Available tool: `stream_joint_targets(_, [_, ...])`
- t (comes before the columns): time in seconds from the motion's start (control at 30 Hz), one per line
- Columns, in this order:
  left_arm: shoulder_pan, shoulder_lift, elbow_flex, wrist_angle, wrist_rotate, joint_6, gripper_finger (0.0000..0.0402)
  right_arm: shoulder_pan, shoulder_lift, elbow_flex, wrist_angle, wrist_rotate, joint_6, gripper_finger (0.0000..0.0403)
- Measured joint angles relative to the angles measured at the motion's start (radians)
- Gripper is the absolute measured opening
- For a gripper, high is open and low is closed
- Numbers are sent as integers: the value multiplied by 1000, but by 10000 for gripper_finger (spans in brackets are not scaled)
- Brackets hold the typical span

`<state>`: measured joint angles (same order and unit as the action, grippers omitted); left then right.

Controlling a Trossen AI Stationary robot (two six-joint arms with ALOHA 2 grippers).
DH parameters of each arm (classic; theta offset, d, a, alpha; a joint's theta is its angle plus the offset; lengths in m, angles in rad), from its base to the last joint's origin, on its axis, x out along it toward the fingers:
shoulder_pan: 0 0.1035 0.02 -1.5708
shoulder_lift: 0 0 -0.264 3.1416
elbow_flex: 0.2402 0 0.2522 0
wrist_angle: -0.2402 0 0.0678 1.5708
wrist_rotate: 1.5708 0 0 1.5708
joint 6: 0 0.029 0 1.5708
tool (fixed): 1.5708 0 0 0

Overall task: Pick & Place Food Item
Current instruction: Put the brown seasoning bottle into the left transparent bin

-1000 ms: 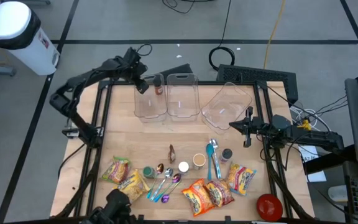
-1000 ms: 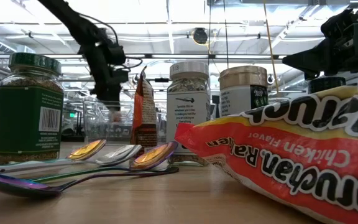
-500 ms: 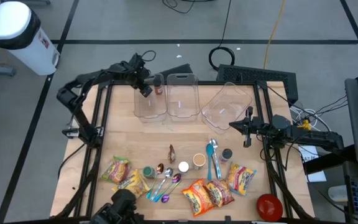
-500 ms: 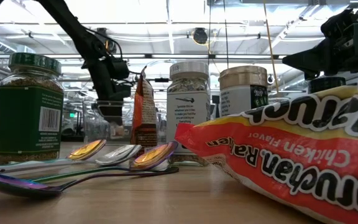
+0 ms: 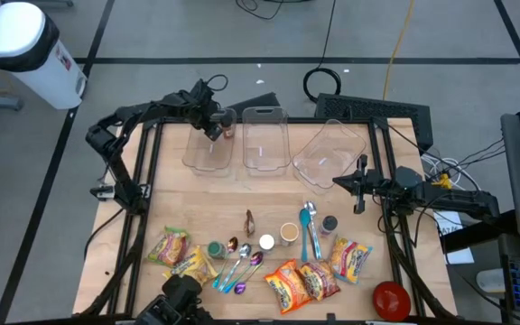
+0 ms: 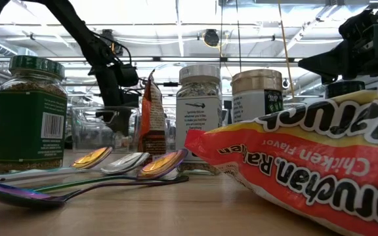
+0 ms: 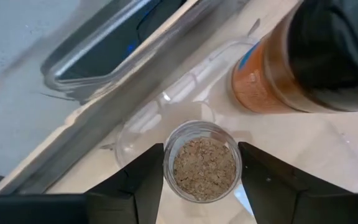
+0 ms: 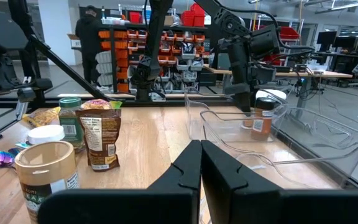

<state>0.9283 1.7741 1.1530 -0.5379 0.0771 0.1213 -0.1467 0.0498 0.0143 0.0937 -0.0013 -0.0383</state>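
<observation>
Release looks like the step in hand. The left gripper (image 5: 215,126) hangs over the far-left clear plastic bin (image 5: 208,153) on the wooden counter (image 5: 179,203), and in the left wrist view its jaws stand apart on either side of a small clear glass jar of brown spice (image 7: 204,168), seen from above with no gap showing between either finger and the jar. The jar seems to stand on the bin's floor beside an orange-filled spice bottle with a dark cap (image 7: 272,81). To finish well, the jaws should open a little wider and the arm lift straight up, so neither finger drags the jar over or knocks the bottle just beside it. The bin wall is close too, so any sideways drift risks shifting the bin.

The right gripper (image 5: 357,187) waits at the counter's right, near the tilted clear bin (image 5: 328,149), its jaws closed on nothing. More jars, spoons and noodle packets lie along the near edge.
</observation>
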Motion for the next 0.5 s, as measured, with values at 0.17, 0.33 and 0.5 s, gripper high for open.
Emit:
stream_joint_targets(0.17, [-15, 0, 0, -1, -32, -30, 234, 0, 0, 0, 0, 0, 0, 0])
stream_joint_targets(0.33, [-27, 0, 0, -4, -104, -28, 266, 0, 0, 0, 0, 0, 0, 0])
stream_joint_targets(0.5, [-27, -7, 0, -18, -104, -27, 289, 0, 0, 0, 0, 0, 0, 0])
